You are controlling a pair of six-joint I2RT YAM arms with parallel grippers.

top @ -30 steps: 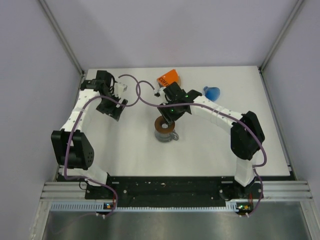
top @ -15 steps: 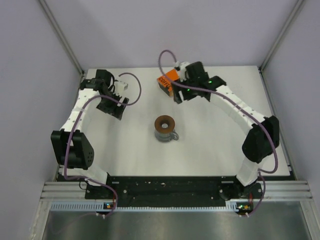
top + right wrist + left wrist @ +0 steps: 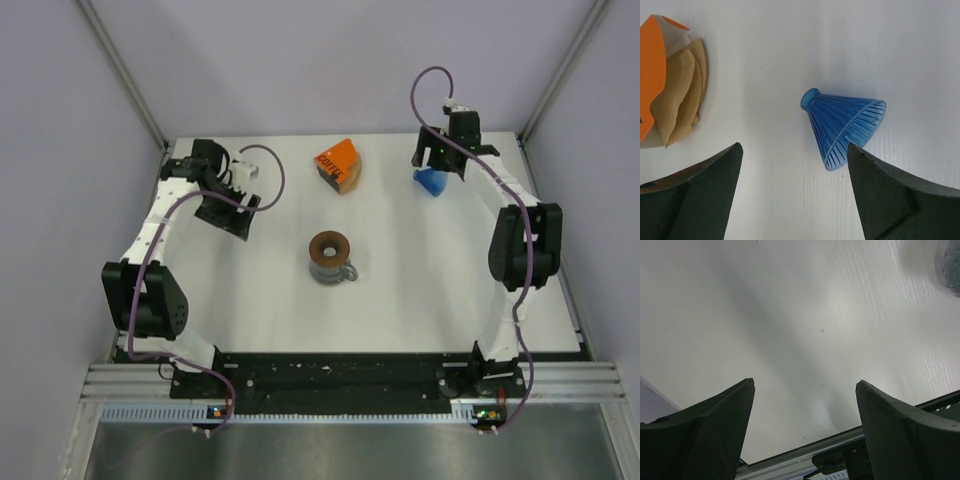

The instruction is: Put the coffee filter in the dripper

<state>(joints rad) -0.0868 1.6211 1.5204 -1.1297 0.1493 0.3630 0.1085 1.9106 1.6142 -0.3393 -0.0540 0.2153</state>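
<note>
The dripper (image 3: pixel 845 127) is a blue ribbed cone lying on its side on the white table, wide rim toward the right; it also shows at the back right (image 3: pixel 430 181). Tan coffee filters (image 3: pixel 682 97) stick out of an orange box (image 3: pixel 650 85) at the far left of the right wrist view. My right gripper (image 3: pixel 792 150) hangs open just above and in front of the dripper (image 3: pixel 432 160), its right finger close to the dripper's rim, nothing held. My left gripper (image 3: pixel 805 385) is open and empty over bare table at the back left (image 3: pixel 228 212).
A grey clear pitcher (image 3: pixel 331 268) with a dark brown ring (image 3: pixel 328 247) on top stands mid-table; its edge shows in the left wrist view (image 3: pixel 952 265). The orange box (image 3: pixel 338 165) lies at the back centre. Walls enclose the table on three sides.
My right arm swung from over the pitcher, past the orange box, to the back right above the dripper, and its jaws opened wide. The left arm stayed put.
</note>
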